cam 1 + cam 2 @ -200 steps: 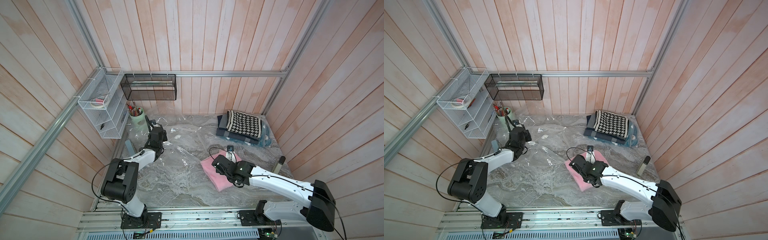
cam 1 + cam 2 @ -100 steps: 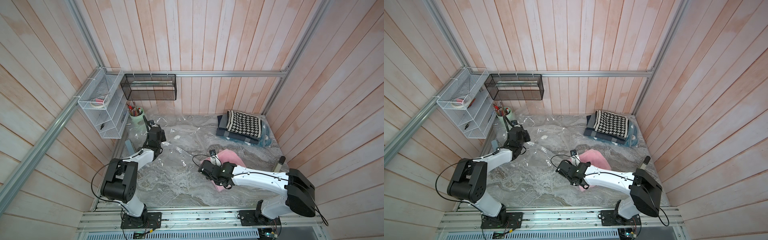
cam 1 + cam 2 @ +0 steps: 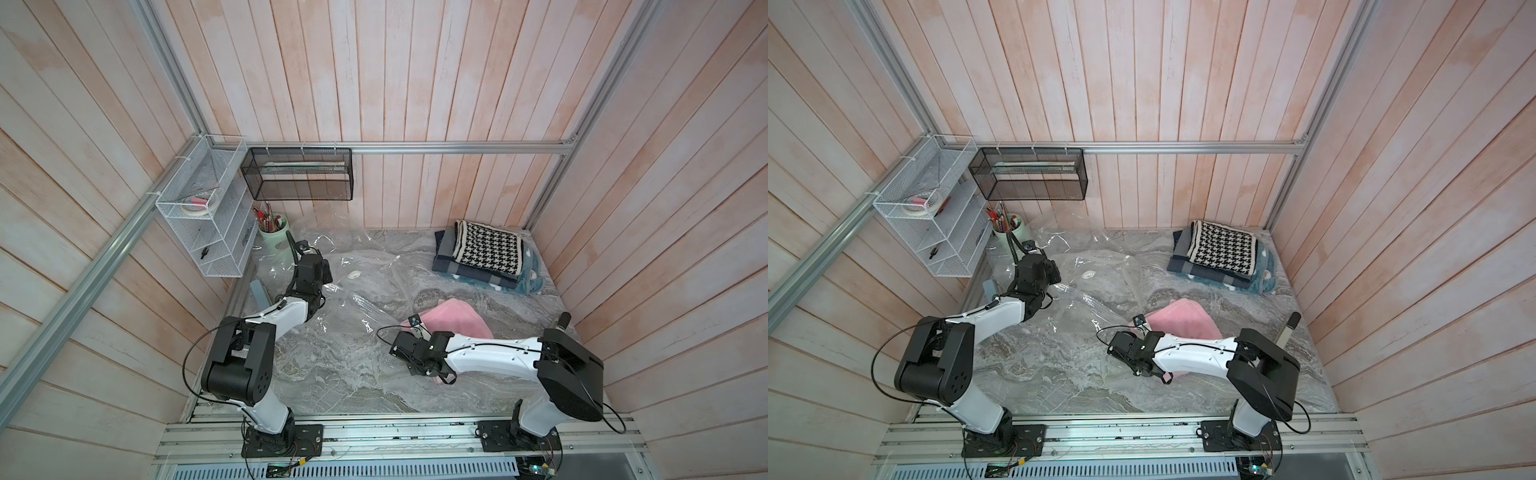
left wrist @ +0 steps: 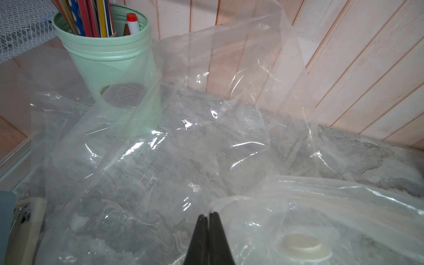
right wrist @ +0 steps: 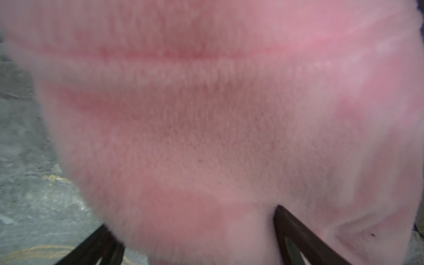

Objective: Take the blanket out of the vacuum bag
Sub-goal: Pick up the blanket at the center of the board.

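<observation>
The vacuum bag [image 3: 361, 299] [image 3: 1096, 291] lies crinkled and transparent over the left and back of the table in both top views. Its round white valve [image 4: 302, 246] [image 3: 355, 274] faces up. My left gripper [image 4: 208, 215] [image 3: 320, 270] is shut on the bag's whitish edge, close beside the valve. The pink fleece blanket [image 3: 451, 320] [image 3: 1183, 318] is bunched up on the table to the right of the bag. My right gripper [image 5: 192, 216] [image 3: 432, 372] is open, jaws spread wide. Blanket fleece [image 5: 206, 126] fills the gap between the fingers.
A green cup of pens [image 3: 272, 237] [image 4: 110, 68] stands at the back left, with bag plastic against it. A white wire shelf [image 3: 203, 232] and a black mesh basket [image 3: 297, 174] hang on the walls. Folded blankets topped by a houndstooth one [image 3: 486, 253] sit back right.
My right arm has drawn back toward the front and left. The blanket, flat a second ago, is now bunched. The left gripper keeps its grip in place.
</observation>
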Controlling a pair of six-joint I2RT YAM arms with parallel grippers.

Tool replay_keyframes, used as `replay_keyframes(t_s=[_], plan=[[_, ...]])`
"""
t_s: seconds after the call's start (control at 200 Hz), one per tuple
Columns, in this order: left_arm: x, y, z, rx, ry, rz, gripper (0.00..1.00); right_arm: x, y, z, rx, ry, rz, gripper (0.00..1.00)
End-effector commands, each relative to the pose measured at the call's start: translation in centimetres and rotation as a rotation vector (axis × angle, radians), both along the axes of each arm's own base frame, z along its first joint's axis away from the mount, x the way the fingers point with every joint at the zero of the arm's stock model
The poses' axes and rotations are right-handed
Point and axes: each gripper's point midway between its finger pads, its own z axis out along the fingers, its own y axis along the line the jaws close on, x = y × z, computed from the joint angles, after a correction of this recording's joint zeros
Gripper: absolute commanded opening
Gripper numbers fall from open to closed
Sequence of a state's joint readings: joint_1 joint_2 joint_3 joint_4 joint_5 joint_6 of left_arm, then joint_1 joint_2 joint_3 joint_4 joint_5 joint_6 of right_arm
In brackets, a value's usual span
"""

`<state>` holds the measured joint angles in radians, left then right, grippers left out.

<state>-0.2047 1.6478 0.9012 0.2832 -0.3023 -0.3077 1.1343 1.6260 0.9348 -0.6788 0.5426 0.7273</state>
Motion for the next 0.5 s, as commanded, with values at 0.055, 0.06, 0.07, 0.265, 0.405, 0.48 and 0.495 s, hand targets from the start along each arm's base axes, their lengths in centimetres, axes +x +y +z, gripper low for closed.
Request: replay_keyframes(t_s=[0.055,0.06,0.07,0.265,0.405,0.48,0.495], plan=[[0.5,0.4,0.3,-0.012,-0.015,0.02,0.0,-0.5,-0.4,-1.7,-0.059,0.036,0.031,0.98],[0.5,0.4,0.3,-0.012,-0.016,0.019,0.0,-0.5,-0.4,-1.7,-0.06,0.036,0.032,0.98],[0.5,0.3,0.4,-0.011,-0.017,0.019,0.0,-0.5,-0.3,-1.8,-0.061,0.039,0.034,0.98],[0.8,0.2,0.8,-0.015,-0.025,0.013,0.0,-0.9,0.1,-3.5,-0.07,0.086,0.069,0.94],[0.6,0.2,0.6,-0.009,-0.02,0.011,0.0,-0.9,0.3,-5.0,-0.07,0.148,0.092,0.49],[0.6,0.3,0.6,-0.006,-0.02,0.013,0.0,-1.0,0.6,-5.5,-0.055,0.175,0.098,0.33],[0.6,0.3,0.6,-0.004,-0.02,0.013,0.0,-1.0,0.6,-5.5,-0.054,0.178,0.097,0.31]])
